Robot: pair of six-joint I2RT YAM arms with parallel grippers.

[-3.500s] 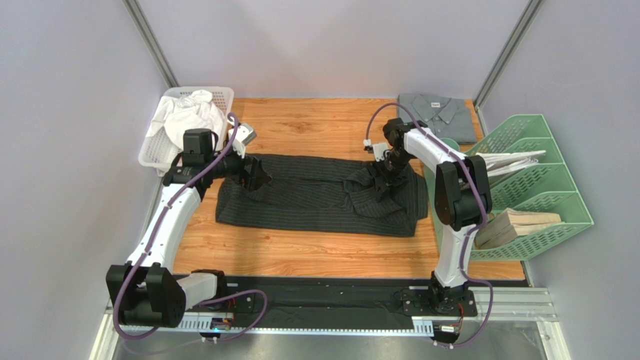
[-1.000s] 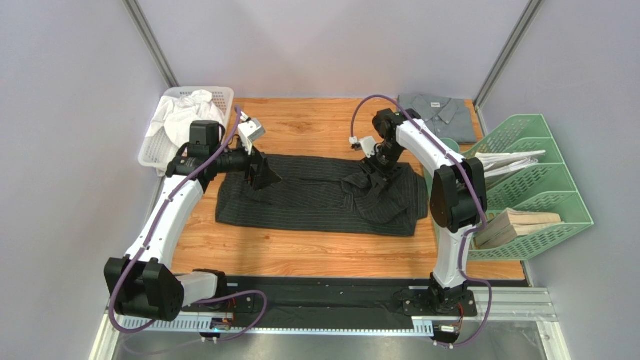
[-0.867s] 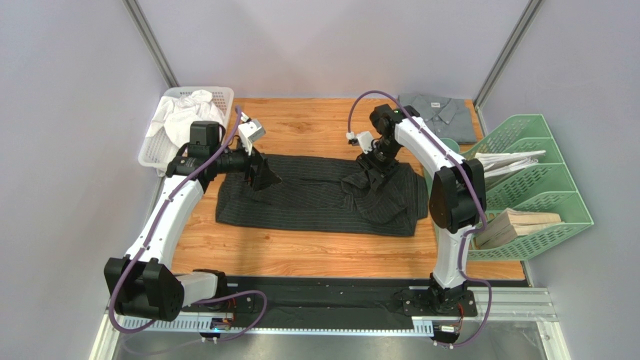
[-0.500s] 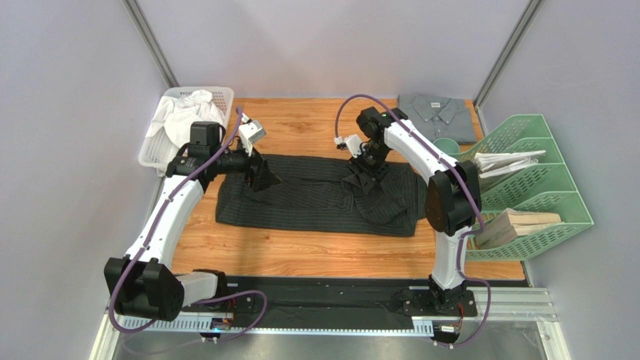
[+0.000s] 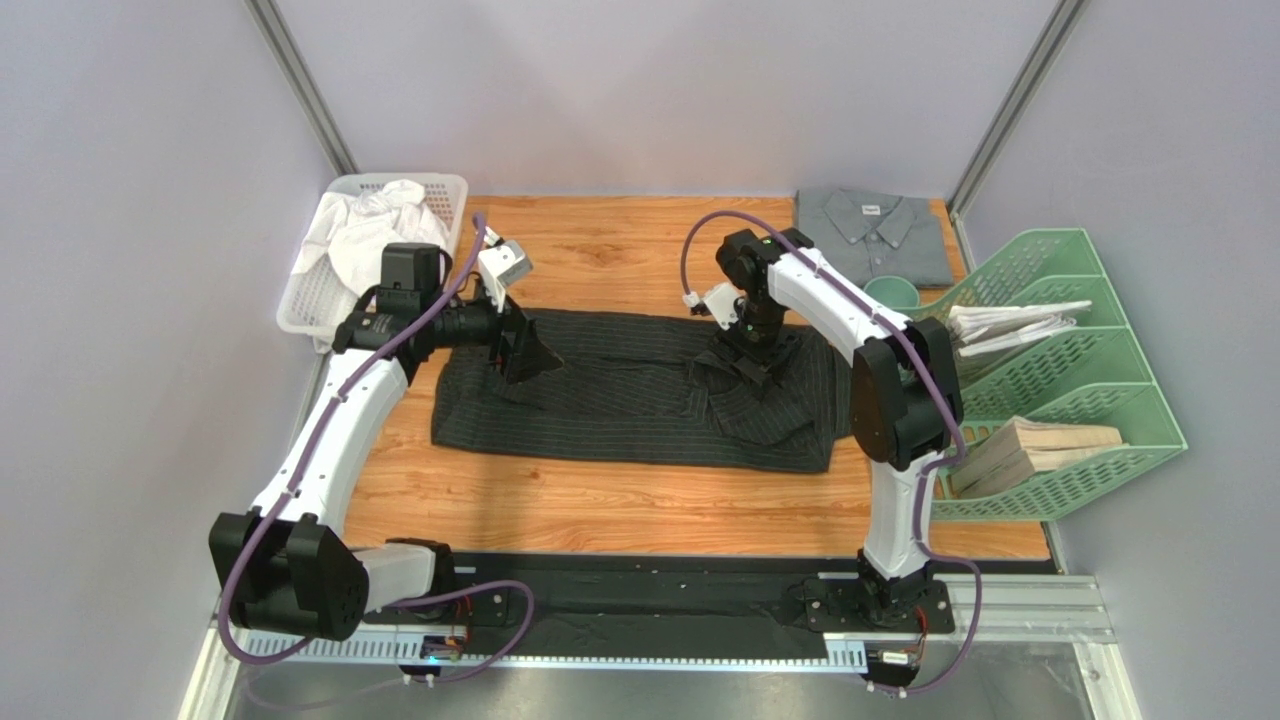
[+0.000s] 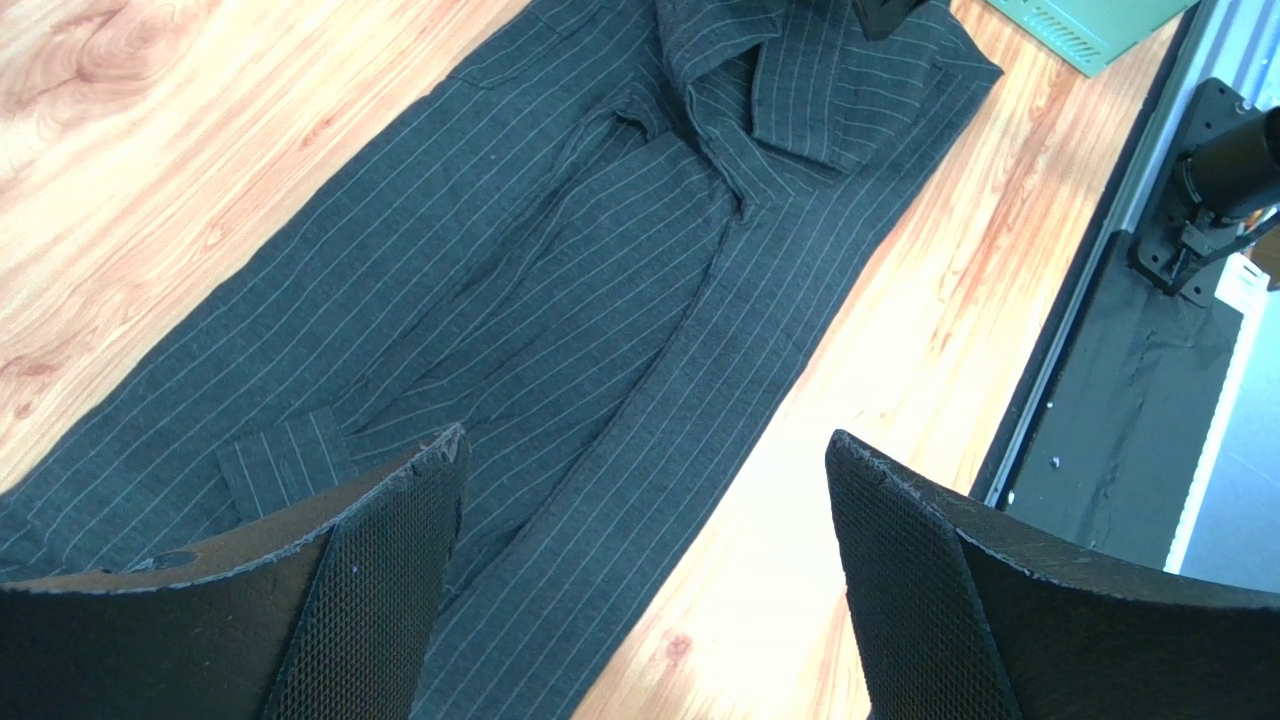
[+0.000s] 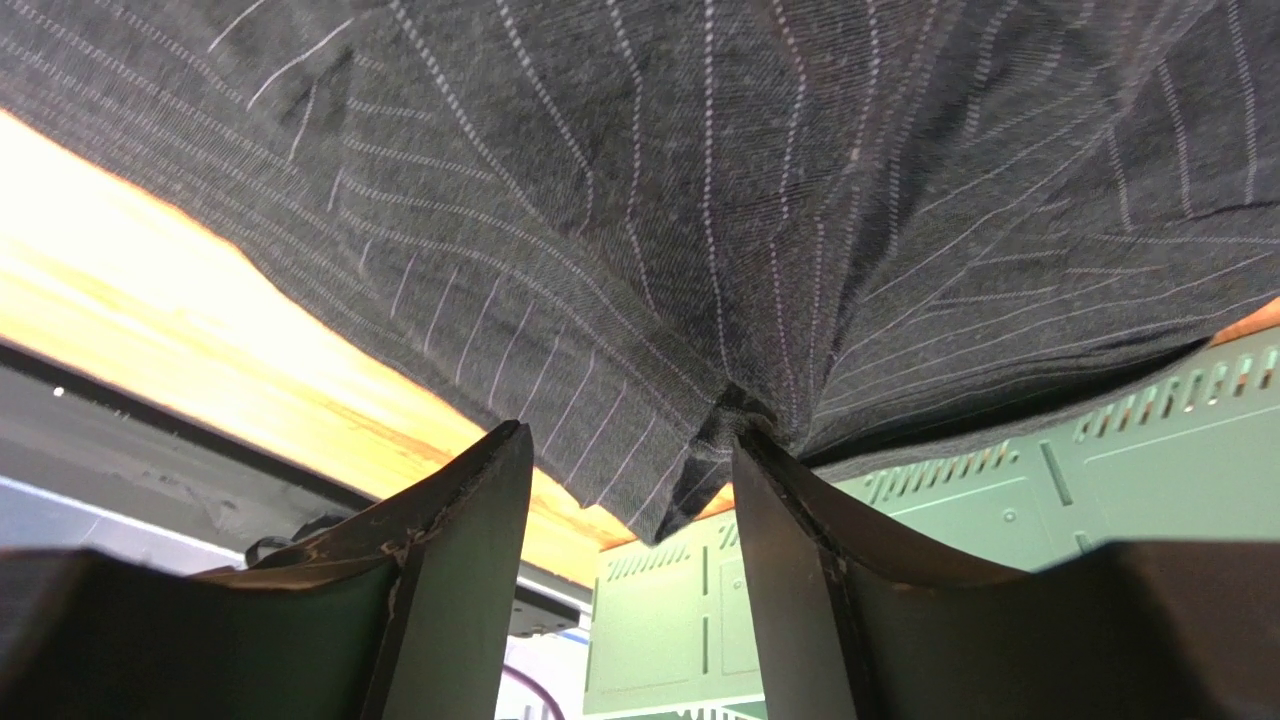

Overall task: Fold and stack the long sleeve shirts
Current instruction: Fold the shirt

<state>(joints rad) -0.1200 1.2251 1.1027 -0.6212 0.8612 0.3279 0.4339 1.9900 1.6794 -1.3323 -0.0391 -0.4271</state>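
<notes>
Left hand (image 6: pixel 643 450) wide above pinstriped shirt (image 6: pixel 601 300) | right hand (image 7: pixel 628 435) against its cloth, grip unclear

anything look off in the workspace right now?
The black shirt lies flat along most of its length, but its collar end under the right gripper is bunched into folds. White cloth is heaped above the rim of the basket. The grey shirt sits neatly folded.
</notes>
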